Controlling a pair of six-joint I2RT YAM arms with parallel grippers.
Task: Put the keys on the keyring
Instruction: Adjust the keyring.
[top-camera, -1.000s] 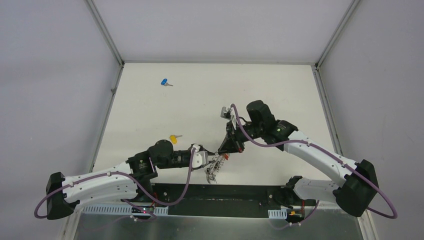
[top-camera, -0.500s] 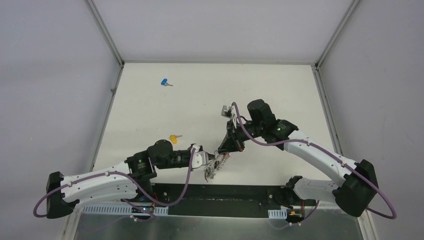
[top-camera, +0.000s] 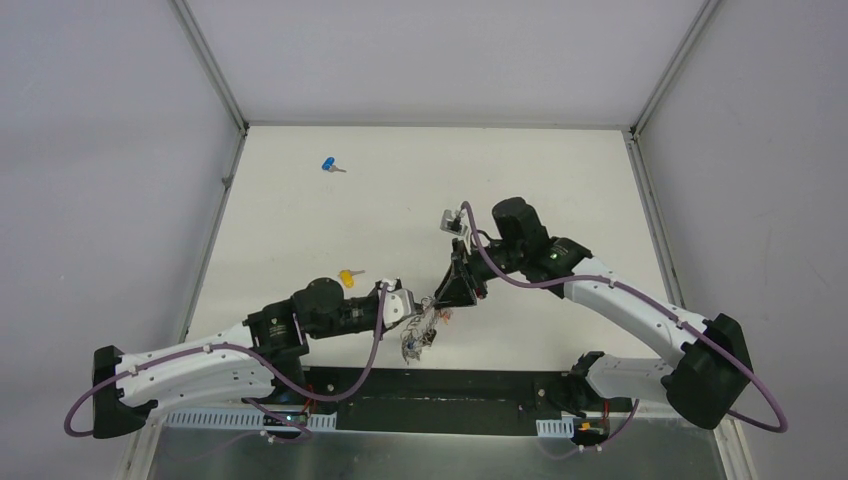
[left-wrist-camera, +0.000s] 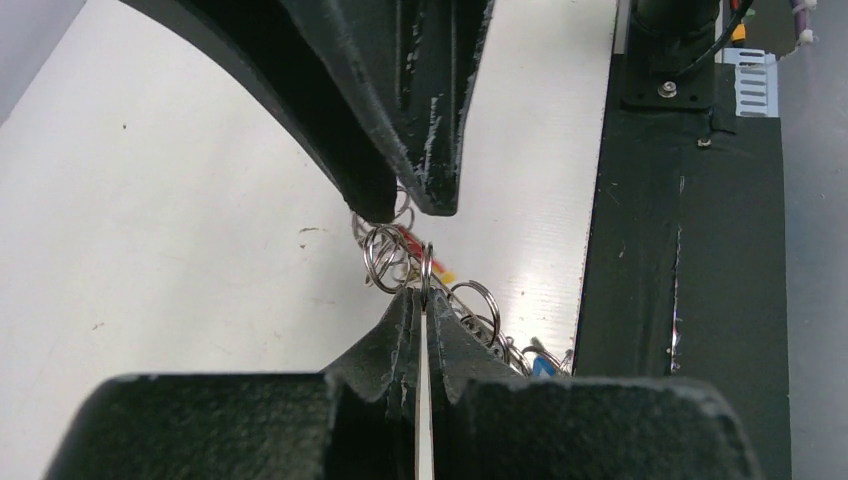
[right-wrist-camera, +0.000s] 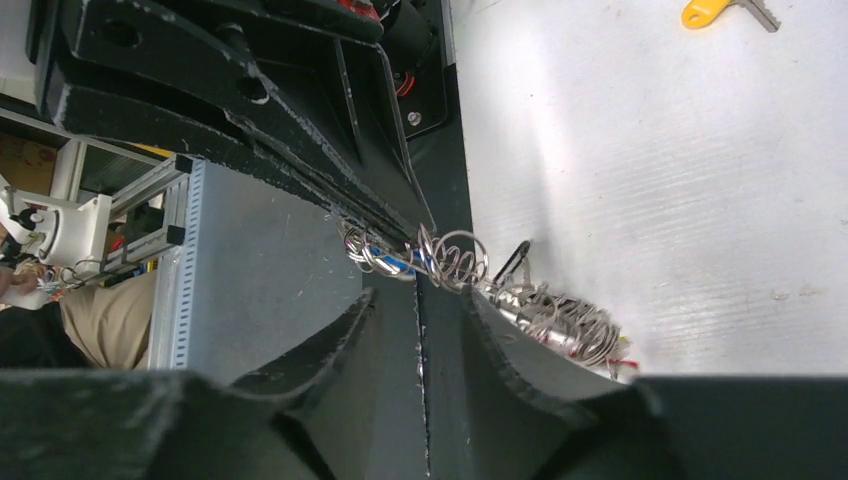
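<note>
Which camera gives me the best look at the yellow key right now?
Top external: the yellow key lies whole and unobstructed on the table, just beyond the left arm's wrist. The right wrist view catches it only at the top edge, partly cropped. The left wrist view does not show it.

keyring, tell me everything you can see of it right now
The keyring is a tangle of thin silver wire rings, metal by its shine. Bits of red, yellow and blue show among them. It is strung between the two arms near the front edge of the white table, its rings drooping. The left gripper has its jaws shut on one ring's edge. The right gripper has its jaws at the small rings opposite; whether they grip is unclear.
</note>
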